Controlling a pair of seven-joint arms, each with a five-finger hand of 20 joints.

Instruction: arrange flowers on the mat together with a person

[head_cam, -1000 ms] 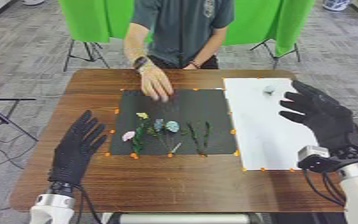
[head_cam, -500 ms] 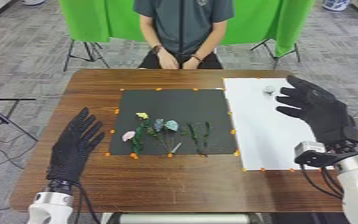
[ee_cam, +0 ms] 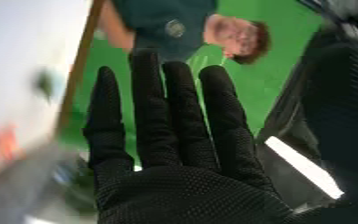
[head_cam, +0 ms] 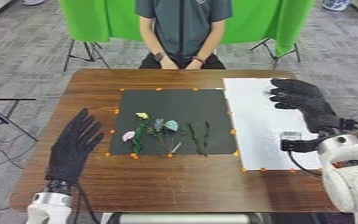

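In the head view the black mat point(head_cam: 171, 103) carries a pink flower point(head_cam: 128, 135), a yellow flower point(head_cam: 143, 115), blue flowers point(head_cam: 171, 125) and green stems point(head_cam: 206, 134) along its near half. My left hand point(head_cam: 71, 150) is over the table's left side, fingers straight, apart from the mat. Above the white sheet's right side is my right hand point(head_cam: 304, 101), beside a small pale item point(head_cam: 270, 89) that it partly hides. The right wrist view has my right hand point(ee_cam: 189, 187) with straight fingers, holding nothing.
A white sheet point(head_cam: 255, 120) lies right of the mat. Orange markers point(head_cam: 134, 155) line the mat's edges. A person sits across the brown table point(head_cam: 193, 185), hands together at its far edge, off the flowers.
The person's hand has withdrawn from the mat to the far table edge. My right hand and forearm have shifted inward over the white sheet and turned. The left hand has barely moved.
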